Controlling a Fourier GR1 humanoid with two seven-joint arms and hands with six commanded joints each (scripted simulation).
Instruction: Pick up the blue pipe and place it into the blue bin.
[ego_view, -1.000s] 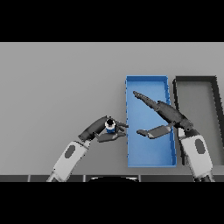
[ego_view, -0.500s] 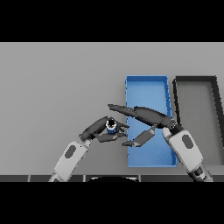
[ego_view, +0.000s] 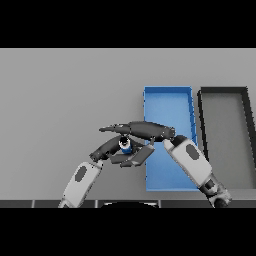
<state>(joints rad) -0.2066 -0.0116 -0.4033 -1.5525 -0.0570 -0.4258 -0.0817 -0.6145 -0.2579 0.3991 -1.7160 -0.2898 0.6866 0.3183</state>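
The blue pipe (ego_view: 125, 146) is a short blue piece with a pale end, left of the blue bin (ego_view: 167, 90). My left hand (ego_view: 107, 148) comes in from the lower left, its fingers curled round the pipe. My right hand (ego_view: 145, 130) reaches leftwards across the bin's left wall. Its straight fingers lie just above the pipe and its thumb (ego_view: 137, 158) is just below, so the pipe sits in the gap between them. The right hand is open, and whether it touches the pipe I cannot tell.
A dark grey bin (ego_view: 223, 90) stands right of the blue bin, side by side with it. My right forearm (ego_view: 192, 161) crosses the blue bin's lower half. Grey table spreads to the left and behind.
My right hand has swung left from over the blue bin to the pipe, fingers now spanning it. The left hand and the pipe have stayed in place.
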